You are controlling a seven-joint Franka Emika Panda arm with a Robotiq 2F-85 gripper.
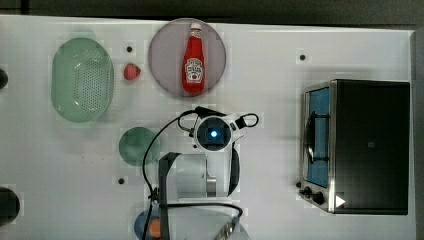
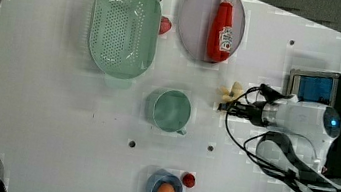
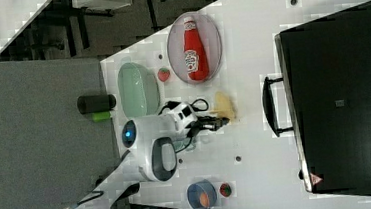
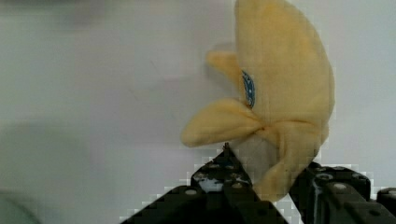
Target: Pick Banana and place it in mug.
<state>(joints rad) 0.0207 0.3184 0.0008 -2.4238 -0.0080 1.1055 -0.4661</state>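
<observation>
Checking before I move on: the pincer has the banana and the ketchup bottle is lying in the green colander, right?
Not quite. The pincer does hold the banana, as the wrist view shows. But the ketchup bottle lies on the round grey plate, not in the green colander; the top view shows the colander holding nothing.

Pale-yellow banana (image 4: 285, 93), green mug (image 2: 171, 110), red ketchup bottle (image 1: 193, 62), black pincer (image 4: 261, 186).

I see bright, even light on the white counter (image 1: 280, 150), soft shadows, blocky compression artefacts throughout, and blurred wrist view edges.
</observation>
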